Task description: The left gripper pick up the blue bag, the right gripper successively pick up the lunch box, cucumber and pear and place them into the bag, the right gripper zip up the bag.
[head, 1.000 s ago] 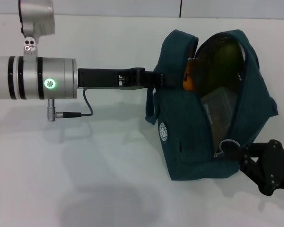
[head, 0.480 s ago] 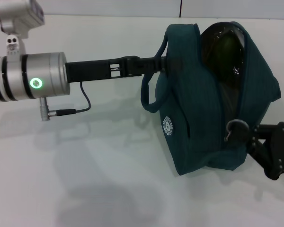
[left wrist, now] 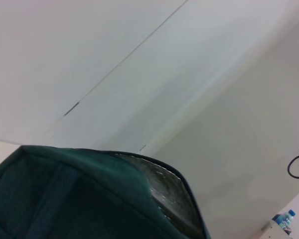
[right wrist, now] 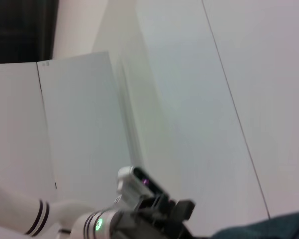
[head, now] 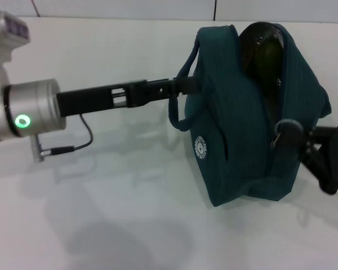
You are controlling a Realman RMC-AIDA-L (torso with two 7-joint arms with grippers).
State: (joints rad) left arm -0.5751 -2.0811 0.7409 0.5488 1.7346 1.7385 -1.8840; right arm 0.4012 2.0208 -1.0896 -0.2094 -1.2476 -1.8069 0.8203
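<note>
Head view: the left gripper reaches in level from the left, and its fingers are part open at the upper left side of the blue bag, by the base of one loop handle that curves down just below them. The bag stands upright on the white desk, its round white logo facing the camera. Its top is partly open, and the dark green cucumber shows inside the gap, above and to the right of the left fingers. The right gripper comes in from the right edge, and its fingers are closed on the ring zipper pull on the bag's right side. In the left wrist view the bag's teal top edge and silver lining show.
</note>
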